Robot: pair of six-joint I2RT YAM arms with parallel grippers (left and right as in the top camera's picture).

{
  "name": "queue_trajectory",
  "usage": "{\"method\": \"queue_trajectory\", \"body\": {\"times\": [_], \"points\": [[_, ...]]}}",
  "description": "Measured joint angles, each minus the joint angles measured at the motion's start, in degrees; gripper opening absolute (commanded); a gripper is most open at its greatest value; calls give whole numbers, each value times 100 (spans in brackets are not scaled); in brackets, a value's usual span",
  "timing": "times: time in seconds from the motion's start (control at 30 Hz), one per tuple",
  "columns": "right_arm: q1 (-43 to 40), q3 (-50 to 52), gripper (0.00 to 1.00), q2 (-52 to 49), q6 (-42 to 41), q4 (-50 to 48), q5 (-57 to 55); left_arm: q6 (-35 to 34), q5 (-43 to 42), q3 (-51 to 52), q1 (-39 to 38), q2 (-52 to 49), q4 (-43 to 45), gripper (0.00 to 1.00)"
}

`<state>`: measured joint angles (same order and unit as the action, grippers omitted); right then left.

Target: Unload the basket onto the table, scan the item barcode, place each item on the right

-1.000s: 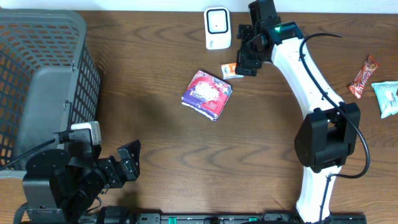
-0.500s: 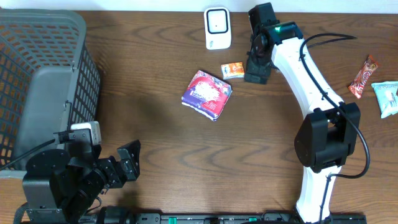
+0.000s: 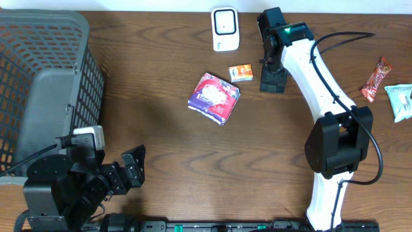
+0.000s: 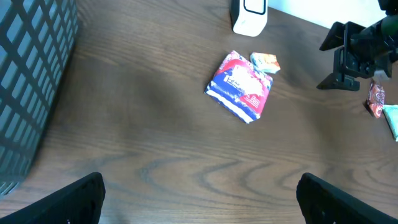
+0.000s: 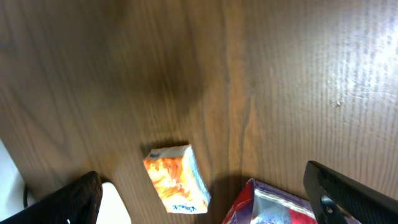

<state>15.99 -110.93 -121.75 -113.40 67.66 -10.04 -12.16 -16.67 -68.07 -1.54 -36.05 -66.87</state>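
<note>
A small orange box (image 3: 241, 73) lies on the table just below the white barcode scanner (image 3: 225, 29). A red and purple packet (image 3: 214, 96) lies left of and nearer than the box. My right gripper (image 3: 273, 77) hangs open just right of the box and holds nothing. In the right wrist view the box (image 5: 176, 179) shows between the open fingers, with the packet (image 5: 267, 205) and the scanner (image 5: 115, 205) at the bottom edge. My left gripper (image 3: 132, 166) stands open and empty at the near left, far from the packet (image 4: 241, 87).
A grey mesh basket (image 3: 38, 77) fills the left side. A red-brown snack bar (image 3: 376, 78) and a pale blue packet (image 3: 400, 100) lie at the far right edge. The right arm (image 3: 322, 84) spans the right half of the table.
My right gripper has drawn away from the small orange box, moving right and toward the front. The box now lies fully uncovered. The left arm has not moved.
</note>
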Motion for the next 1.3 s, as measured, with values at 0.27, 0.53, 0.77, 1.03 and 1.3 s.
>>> {"method": "queue_trajectory", "body": {"times": [0.27,0.53,0.77,1.03,1.3], "points": [[4,0,99,0,2564,-323,656,0,0,0,0,0,0,98],[184,0,99,0,6616,-549,1681,0,0,0,0,0,-2,98],[472,0,99,0,9624,-103,1897,0,0,0,0,0,-2,98],[472,0,77,0,11772,76,1340,0,0,0,0,0,0,98],[470,0,84,0,12920,-155,1279,0,0,0,0,0,-2,98]]}}
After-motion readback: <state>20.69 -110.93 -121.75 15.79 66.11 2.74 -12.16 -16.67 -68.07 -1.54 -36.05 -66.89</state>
